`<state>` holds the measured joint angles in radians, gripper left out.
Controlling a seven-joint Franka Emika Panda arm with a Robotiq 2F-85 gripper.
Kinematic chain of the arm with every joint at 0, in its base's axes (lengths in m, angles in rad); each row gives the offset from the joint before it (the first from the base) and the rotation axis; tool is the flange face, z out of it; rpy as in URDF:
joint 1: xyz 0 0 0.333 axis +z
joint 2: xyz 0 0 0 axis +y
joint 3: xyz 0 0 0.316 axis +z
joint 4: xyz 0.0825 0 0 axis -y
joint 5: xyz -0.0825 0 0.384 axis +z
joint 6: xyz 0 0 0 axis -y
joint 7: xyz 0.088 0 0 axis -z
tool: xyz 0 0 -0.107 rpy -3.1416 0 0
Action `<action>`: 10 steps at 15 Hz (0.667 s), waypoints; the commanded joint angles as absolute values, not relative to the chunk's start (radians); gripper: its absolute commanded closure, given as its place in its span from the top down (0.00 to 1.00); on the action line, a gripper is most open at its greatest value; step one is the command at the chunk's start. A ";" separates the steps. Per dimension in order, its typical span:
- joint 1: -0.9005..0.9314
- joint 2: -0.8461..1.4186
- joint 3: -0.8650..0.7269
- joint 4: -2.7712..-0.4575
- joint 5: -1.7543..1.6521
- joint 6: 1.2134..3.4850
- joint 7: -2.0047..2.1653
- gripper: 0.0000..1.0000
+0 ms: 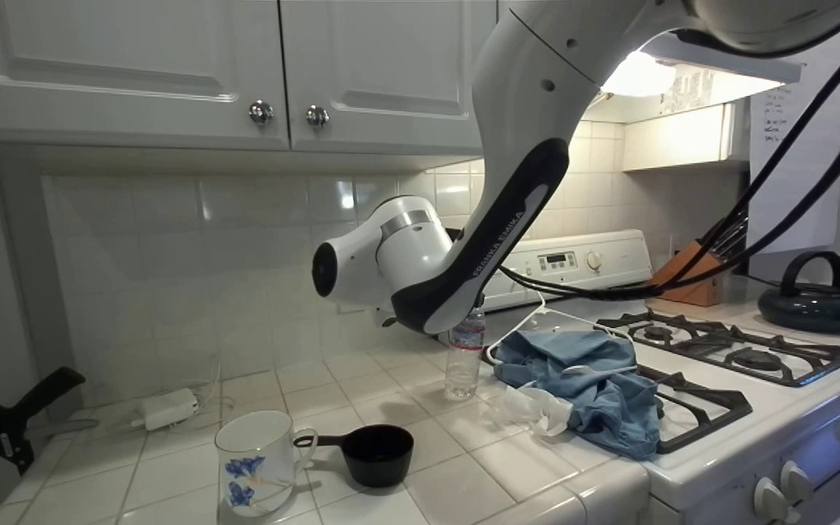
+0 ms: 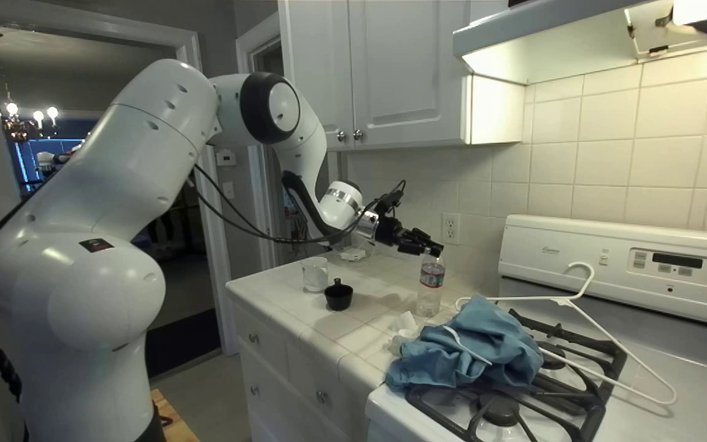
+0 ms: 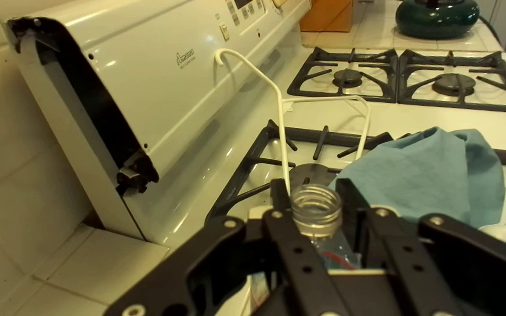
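Observation:
A clear plastic bottle with a red and blue label stands upright on the white tiled counter; in an exterior view the same bottle shows below the arm. Its threaded neck has no cap. My gripper reaches over it, a black finger on each side of the neck, both appearing to press against it. In an exterior view the gripper meets the bottle at its top. The arm's forearm and wrist hide the gripper in an exterior view. Beside the bottle lies a crumpled blue cloth.
White crumpled plastic lies near the bottle. A white hanger rests over the stove grate. A black measuring cup and a flowered mug stand toward the counter's front. Upper cabinets overhang the counter.

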<state>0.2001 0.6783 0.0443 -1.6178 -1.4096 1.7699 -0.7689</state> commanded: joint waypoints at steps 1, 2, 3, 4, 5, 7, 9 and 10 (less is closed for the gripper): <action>0.208 0.723 0.054 -1.562 -1.453 1.728 -0.851 0.08; 0.209 0.727 0.054 -1.555 -1.459 1.729 -0.868 0.08; 0.211 0.733 0.053 -1.549 -1.469 1.727 -0.885 0.08; 0.213 0.738 0.052 -1.543 -1.475 1.727 -0.897 0.08; 0.214 0.743 0.053 -1.538 -1.479 1.727 -0.908 0.08; 0.216 0.750 0.052 -1.529 -1.481 1.726 -0.921 0.08; 0.222 0.756 0.049 -1.519 -1.484 1.713 -0.913 0.08; 0.222 0.757 0.049 -1.519 -1.485 1.710 -0.909 0.08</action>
